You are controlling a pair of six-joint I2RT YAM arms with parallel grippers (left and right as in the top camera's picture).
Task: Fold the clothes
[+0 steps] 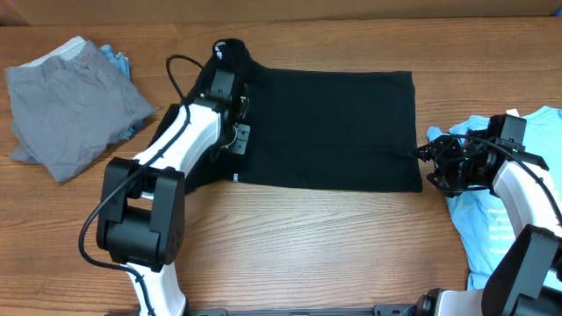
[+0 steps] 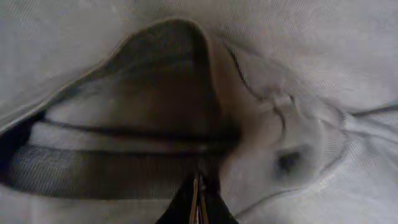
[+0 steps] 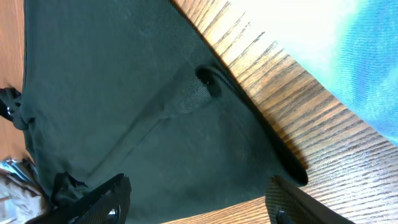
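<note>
A black garment [image 1: 325, 127] lies spread flat on the wooden table. My left gripper [image 1: 229, 144] is at its left side, where the cloth is bunched up. In the left wrist view the jaws [image 2: 198, 200] are shut, with folds of the cloth [image 2: 155, 106] pressed close around them. My right gripper [image 1: 427, 165] is open at the garment's right edge, low over the table. In the right wrist view its fingers [image 3: 199, 202] straddle the black cloth [image 3: 124, 93] near its hem.
A folded grey garment [image 1: 70, 105] lies at the far left with a bit of blue cloth [image 1: 116, 61] beside it. A light blue garment [image 1: 514, 211] lies at the right, under my right arm. Bare wood [image 1: 334, 254] runs along the front.
</note>
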